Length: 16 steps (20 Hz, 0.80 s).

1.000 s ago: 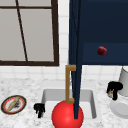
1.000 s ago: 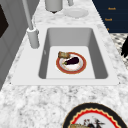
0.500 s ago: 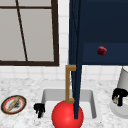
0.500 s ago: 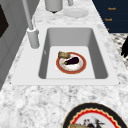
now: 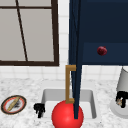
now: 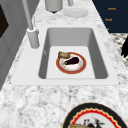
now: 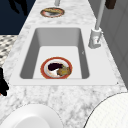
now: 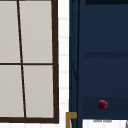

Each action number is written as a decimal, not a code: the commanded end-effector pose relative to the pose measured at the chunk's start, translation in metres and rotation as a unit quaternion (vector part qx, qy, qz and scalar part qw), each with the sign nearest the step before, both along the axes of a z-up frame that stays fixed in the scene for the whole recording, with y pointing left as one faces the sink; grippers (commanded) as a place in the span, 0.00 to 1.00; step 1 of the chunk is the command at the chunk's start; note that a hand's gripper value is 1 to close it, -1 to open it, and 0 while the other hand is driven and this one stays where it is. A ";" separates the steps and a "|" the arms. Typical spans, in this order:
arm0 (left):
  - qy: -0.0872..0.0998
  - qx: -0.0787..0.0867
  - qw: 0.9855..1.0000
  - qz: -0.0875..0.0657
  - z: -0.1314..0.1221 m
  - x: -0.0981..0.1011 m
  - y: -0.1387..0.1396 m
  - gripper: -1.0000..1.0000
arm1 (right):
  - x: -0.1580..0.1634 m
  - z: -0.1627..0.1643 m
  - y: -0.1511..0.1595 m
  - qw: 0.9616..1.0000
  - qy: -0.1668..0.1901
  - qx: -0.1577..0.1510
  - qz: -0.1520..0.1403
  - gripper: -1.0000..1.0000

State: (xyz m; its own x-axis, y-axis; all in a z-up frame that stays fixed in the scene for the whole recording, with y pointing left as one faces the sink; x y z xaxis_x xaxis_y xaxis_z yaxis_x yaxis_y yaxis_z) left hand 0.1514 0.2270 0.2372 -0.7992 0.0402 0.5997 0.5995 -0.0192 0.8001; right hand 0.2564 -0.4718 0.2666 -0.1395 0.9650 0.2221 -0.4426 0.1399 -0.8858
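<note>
Front view, change: since a second ago our right hand [image 5: 121,98] has dropped lower and shifted right; over the last half second it barely moves, and the left hand [image 5: 39,109] stays put
Front view, right hand: it hangs just over the white plate [image 5: 117,112] on the counter, below the grey pot [image 5: 123,80]; we cannot tell whether it grips anything
Front view, left hand: it hovers at the left rim of the sink [image 5: 47,92], fingers hanging loose and holding nothing, beside the red ball [image 5: 67,116]
Left side view: the white plate [image 6: 75,12] lies on the far counter past the sink; a hand [image 6: 124,47] shows at the right edge, and we cannot tell which
Right side view: the white plate [image 7: 27,117] lies nearest us, with the right hand [image 7: 2,85] just above its left side; a red-rimmed plate [image 7: 56,67] with food lies in the sink
Upper view: we see the navy cabinet [image 8: 105,62] with a dark red ball [image 8: 102,104] inside, beside the window [image 8: 27,60]
</note>
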 end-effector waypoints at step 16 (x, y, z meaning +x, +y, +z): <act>0.000 0.000 1.000 0.000 0.000 0.000 0.000 0.50 | 0.076 -0.154 -0.088 1.000 -0.011 -0.001 -0.004 1.00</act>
State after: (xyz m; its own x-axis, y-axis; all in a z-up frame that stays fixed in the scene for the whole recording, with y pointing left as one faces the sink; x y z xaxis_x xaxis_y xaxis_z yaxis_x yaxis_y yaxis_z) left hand 0.1514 0.2270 0.2372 -0.7992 0.0402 0.5997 0.5995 -0.0192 0.8001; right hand 0.3338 -0.5546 0.1358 -0.1377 0.9672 0.2133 -0.4207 0.1379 -0.8967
